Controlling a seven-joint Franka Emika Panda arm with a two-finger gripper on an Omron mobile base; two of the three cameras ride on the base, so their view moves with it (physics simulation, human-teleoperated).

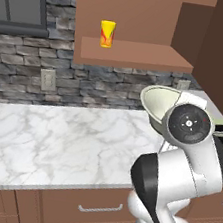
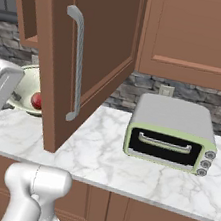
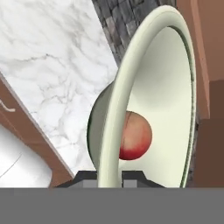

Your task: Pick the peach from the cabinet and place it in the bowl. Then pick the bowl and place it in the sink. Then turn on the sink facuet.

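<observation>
Wide pale cream-green bowl (image 3: 148, 87) sat above white marble counter (image 1: 54, 135), tilted; small round reddish peach (image 3: 133, 135) inside. Gripper (image 3: 109, 177) fingers closed on bowl rim. Judged rigid, smooth, slippery; loose peach could roll; rim grip adequate if kept level.

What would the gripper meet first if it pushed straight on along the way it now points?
The bowl: its rim already sits between the fingertips of the gripper. Past the rim, probably the bowl's inner wall or the peach; depth is unclear.
</observation>
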